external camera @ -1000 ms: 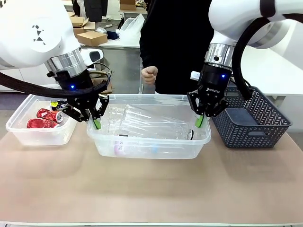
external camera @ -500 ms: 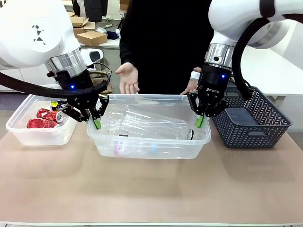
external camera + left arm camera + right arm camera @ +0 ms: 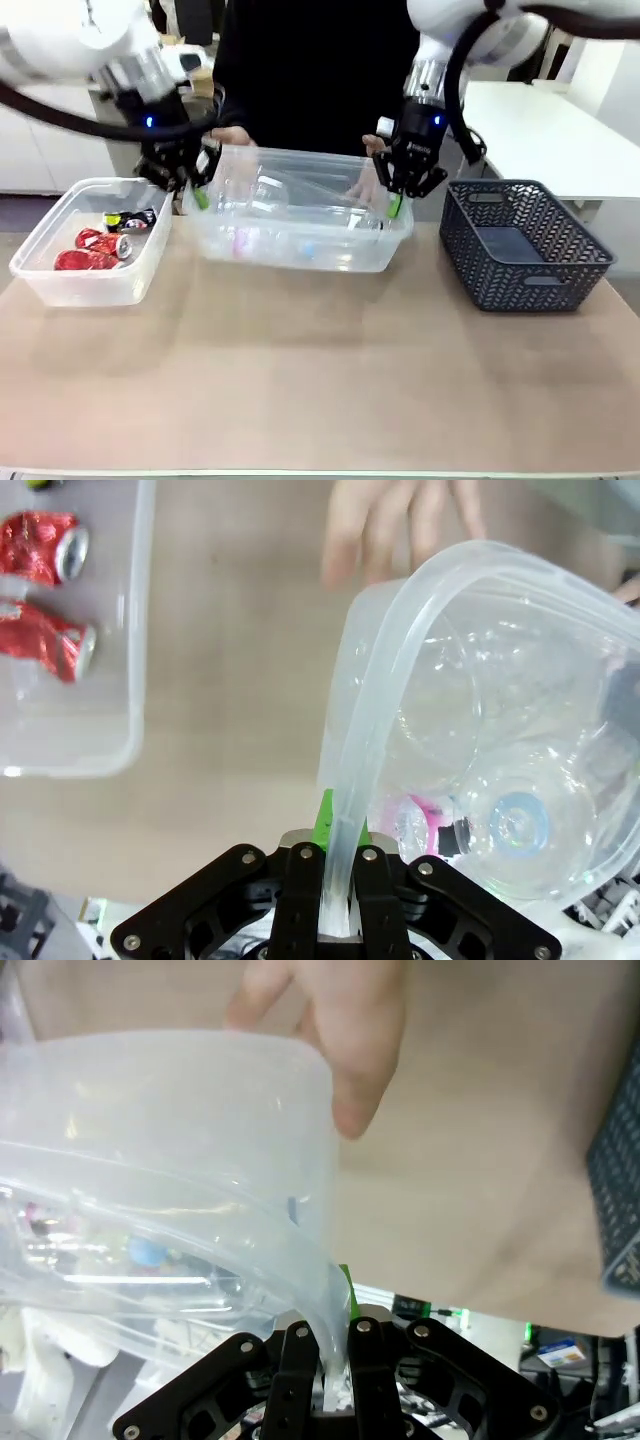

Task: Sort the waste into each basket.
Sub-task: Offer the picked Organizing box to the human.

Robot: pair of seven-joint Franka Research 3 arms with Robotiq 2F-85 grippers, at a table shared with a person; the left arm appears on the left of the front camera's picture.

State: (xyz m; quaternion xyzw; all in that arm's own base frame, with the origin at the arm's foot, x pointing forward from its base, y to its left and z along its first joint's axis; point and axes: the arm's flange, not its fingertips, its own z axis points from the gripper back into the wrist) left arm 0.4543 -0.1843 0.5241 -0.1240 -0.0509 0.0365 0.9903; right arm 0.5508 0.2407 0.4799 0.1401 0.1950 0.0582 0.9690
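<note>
A clear tub (image 3: 300, 160) holding clear plastic bottles (image 3: 265, 195) hangs above the table near the far edge, carried by both arms. My left gripper (image 3: 200, 192) is shut on its left rim, and my right gripper (image 3: 397, 203) is shut on its right rim. The left wrist view has the left gripper (image 3: 335, 855) clamped on the rim (image 3: 395, 640), with a blue-capped bottle (image 3: 515, 820) and a pink label (image 3: 415, 815) inside. The right gripper (image 3: 335, 1335) pinches the rim (image 3: 200, 1050) in the right wrist view. The person's hands (image 3: 365, 185) touch the tub's far side.
A smaller clear tub (image 3: 90, 288) at the left holds red cans (image 3: 90, 250) and a black-and-yellow can (image 3: 130, 220). A dark lattice basket (image 3: 520, 250) stands at the right. The near half of the table is bare.
Both arms have lifted the tub of bottles and carried it away from me toward the person. The person's hands have come forward to the tub.
</note>
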